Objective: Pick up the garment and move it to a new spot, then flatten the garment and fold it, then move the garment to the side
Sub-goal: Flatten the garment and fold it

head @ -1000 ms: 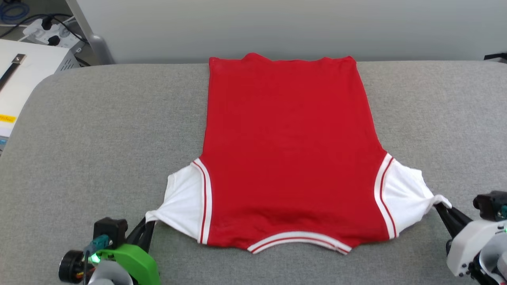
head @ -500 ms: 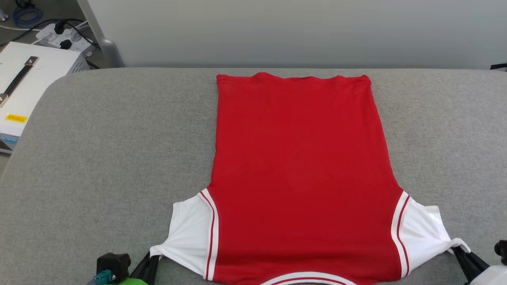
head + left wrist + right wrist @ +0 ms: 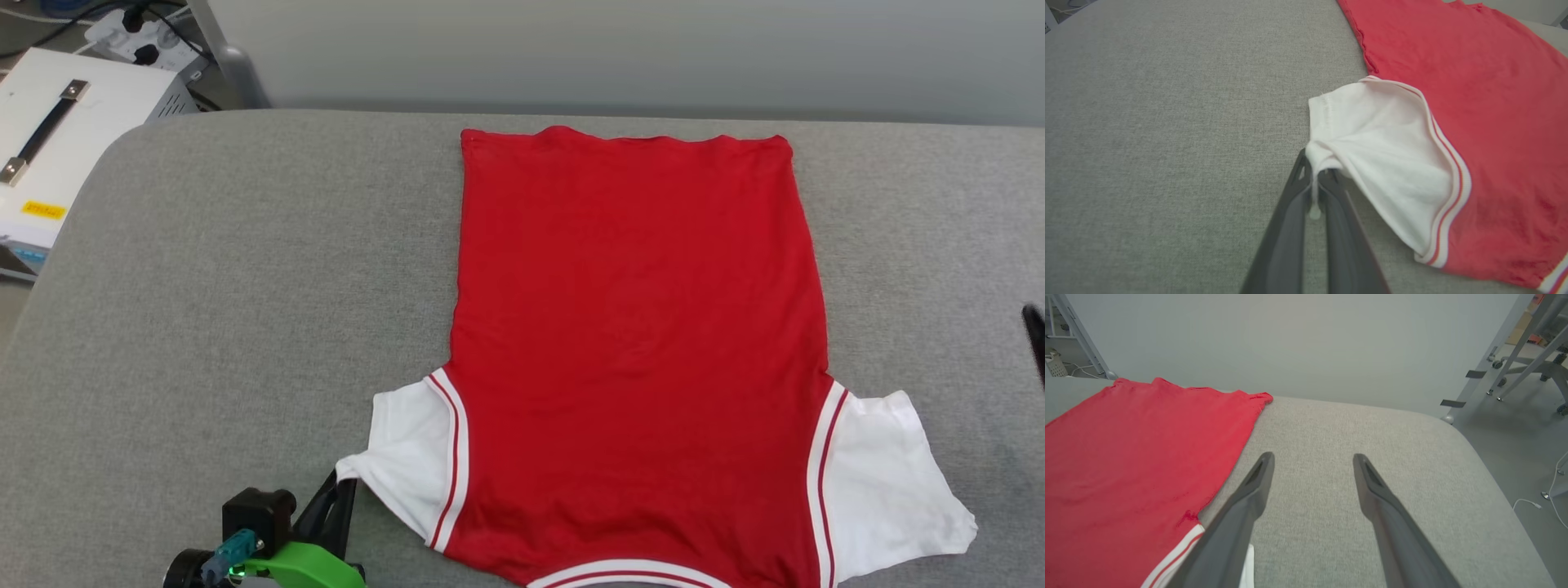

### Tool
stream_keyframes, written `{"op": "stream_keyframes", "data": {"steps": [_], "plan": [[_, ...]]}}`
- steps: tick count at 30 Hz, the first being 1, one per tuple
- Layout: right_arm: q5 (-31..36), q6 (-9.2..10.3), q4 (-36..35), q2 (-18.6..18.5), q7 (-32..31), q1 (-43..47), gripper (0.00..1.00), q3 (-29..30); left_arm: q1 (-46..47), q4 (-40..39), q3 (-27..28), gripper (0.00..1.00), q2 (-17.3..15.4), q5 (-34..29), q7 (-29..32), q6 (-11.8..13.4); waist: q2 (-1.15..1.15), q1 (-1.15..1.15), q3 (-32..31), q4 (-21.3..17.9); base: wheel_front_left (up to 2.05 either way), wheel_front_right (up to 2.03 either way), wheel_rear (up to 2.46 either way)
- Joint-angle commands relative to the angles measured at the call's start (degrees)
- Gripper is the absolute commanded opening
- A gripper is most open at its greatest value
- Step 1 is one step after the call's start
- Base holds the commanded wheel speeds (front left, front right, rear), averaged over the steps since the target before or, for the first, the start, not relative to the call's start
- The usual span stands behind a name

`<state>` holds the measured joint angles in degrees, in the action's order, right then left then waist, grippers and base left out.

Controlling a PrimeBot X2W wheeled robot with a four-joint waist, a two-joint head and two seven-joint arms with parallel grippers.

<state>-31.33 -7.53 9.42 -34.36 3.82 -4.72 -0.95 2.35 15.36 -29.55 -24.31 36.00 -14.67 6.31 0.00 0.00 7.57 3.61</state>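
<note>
The garment [image 3: 637, 327] lies spread on the grey table [image 3: 245, 286], plain red back up, hem toward the far edge and collar trim at the near edge. My left gripper [image 3: 343, 490] is shut on the tip of its white left sleeve [image 3: 404, 457]; in the left wrist view the sleeve cloth [image 3: 1380, 155] is pinched between the closed fingertips of the left gripper [image 3: 1316, 173]. The right sleeve [image 3: 890, 482] lies loose and flat. My right gripper [image 3: 1312, 457] is open above bare table to the right of the garment [image 3: 1139, 457]; one dark finger [image 3: 1035, 339] shows at the head view's right edge.
A white equipment box [image 3: 65, 139] with a black handle and a power strip [image 3: 135, 37] stand off the table's far left corner. A pale wall runs behind the table. Past the table's rounded right corner are floor, metal frame legs [image 3: 1527, 355] and a cable.
The right gripper has opened, let go of the right sleeve and risen away; the sleeve now lies flat. The left gripper still holds its sleeve. The head camera has shifted.
</note>
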Motion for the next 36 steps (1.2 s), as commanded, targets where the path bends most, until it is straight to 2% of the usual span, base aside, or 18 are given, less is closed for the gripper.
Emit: {"op": "stream_keyframes", "data": {"steps": [1,6,9,14,19,23,28,36], "plan": [[1.0,0.04,-2.87,-0.91,-1.9,-2.86,1.0,1.31,1.19,-0.89,0.33,0.0,0.5,-1.2,-0.32,0.39,0.0,0.0,1.86,1.57,0.0,0.0,0.0],[1.49,0.04,-10.36,-3.89,-12.23,-13.57,1.0,3.25,3.21,-4.18,0.76,0.0,2.12,-3.58,-0.33,0.44,0.0,0.0,6.44,4.89,0.0,0.0,0.0],[1.21,0.04,-11.22,-6.19,-20.2,-20.67,1.0,1.81,4.92,-5.38,0.91,0.0,3.49,-4.82,-0.33,-0.03,0.0,0.0,9.52,7.29,0.0,0.0,0.0],[-2.26,0.04,-7.68,-9.16,-35.48,-33.64,1.0,-2.99,7.34,-6.34,1.39,0.0,6.02,-7.23,-0.33,-0.83,0.0,0.0,14.41,10.87,0.0,0.0,0.0],[-6.04,0.04,-1.81,-10.54,-52.56,-44.31,1.0,-8.43,8.97,-7.18,2.25,0.0,8.23,-9.62,-0.33,-1.86,0.0,0.0,18.82,13.46,0.0,0.0,0.0],[-5.06,0.04,3.45,-11.07,-63.7,-51.77,1.0,-11.56,10.23,-8.17,2.96,0.0,10.23,-11.62,-0.33,-2.96,0.0,0.0,22.36,15.29,0.0,0.0,0.0],[-1.93,0.04,8.31,-10.06,-69.95,-58.0,1.0,-12.89,11.47,-9.27,3.81,0.0,12.46,-13.57,-0.33,-4.42,0.0,0.0,26.43,17.18,0.0,0.0,0.0],[1.74,0.04,15.93,-7.21,-69.58,-60.03,1.0,-11.59,13.19,-8.9,5.27,0.0,15.85,-15.92,-0.33,-7.23,0.0,0.0,30.51,19.75,0.0,0.0,0.0]]}}
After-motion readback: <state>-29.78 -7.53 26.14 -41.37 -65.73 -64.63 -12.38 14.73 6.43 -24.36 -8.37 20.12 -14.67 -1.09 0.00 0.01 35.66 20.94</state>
